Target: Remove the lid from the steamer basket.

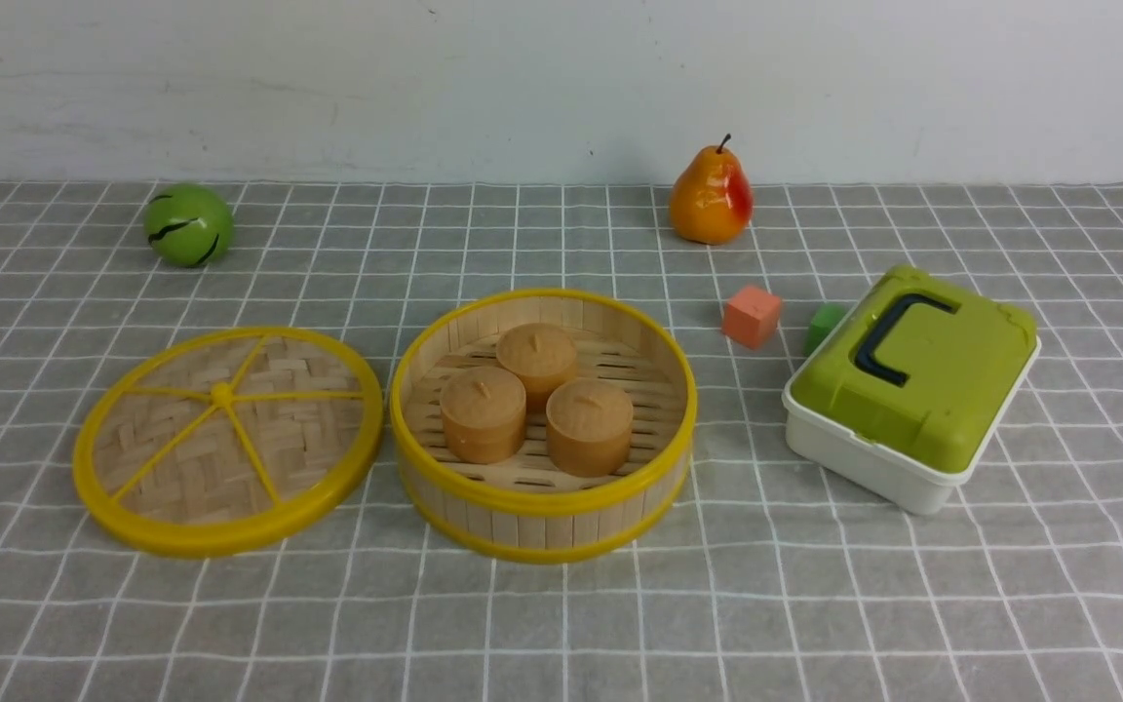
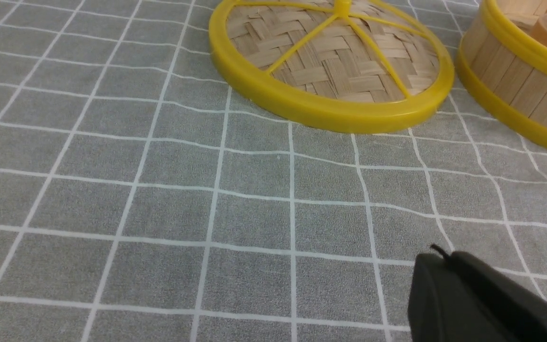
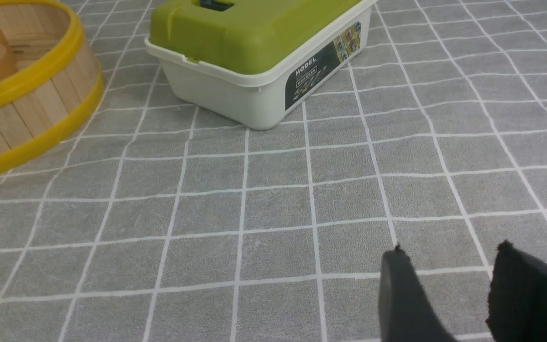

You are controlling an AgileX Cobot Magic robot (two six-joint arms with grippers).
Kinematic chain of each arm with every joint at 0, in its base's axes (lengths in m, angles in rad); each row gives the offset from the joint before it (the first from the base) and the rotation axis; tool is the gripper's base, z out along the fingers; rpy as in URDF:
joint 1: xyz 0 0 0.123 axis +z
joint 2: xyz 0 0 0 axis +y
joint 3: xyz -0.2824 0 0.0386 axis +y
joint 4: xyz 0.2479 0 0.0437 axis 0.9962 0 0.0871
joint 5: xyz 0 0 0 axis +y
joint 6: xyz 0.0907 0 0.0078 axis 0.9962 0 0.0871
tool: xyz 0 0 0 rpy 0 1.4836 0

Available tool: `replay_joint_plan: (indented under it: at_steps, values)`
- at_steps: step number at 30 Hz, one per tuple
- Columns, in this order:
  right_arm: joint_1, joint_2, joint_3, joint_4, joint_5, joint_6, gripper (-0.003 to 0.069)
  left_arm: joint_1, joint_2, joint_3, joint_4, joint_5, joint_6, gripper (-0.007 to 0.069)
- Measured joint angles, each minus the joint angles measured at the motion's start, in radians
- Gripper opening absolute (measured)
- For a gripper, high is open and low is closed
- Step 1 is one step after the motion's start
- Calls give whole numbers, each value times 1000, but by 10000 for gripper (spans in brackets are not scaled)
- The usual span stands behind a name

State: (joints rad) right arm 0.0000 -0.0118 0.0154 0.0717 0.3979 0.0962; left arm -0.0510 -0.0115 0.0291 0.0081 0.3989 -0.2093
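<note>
The lid (image 1: 227, 441), a woven bamboo disc with yellow rim and spokes, lies flat on the cloth just left of the steamer basket (image 1: 542, 507). The basket stands uncovered with three tan buns (image 1: 534, 407) inside. Neither arm shows in the front view. In the left wrist view the lid (image 2: 330, 71) lies ahead, with the left gripper (image 2: 444, 259) shut on nothing, back over bare cloth. In the right wrist view the right gripper (image 3: 451, 256) stands open and empty above the cloth, the basket (image 3: 26, 109) off to one side.
A white box with a green lid (image 1: 912, 385) sits right of the basket, also seen as the white box (image 3: 254, 61). Behind it are an orange cube (image 1: 752, 316) and a green cube (image 1: 823, 325). A pear (image 1: 711, 195) and a green ball (image 1: 188, 225) stand near the back wall.
</note>
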Motion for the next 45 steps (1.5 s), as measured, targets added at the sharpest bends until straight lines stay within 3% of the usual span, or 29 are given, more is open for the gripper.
replay_joint_plan:
  at_steps: [45]
  values:
    - [0,0,0,0,0,0,241,0,0,0,-1,0,0,31]
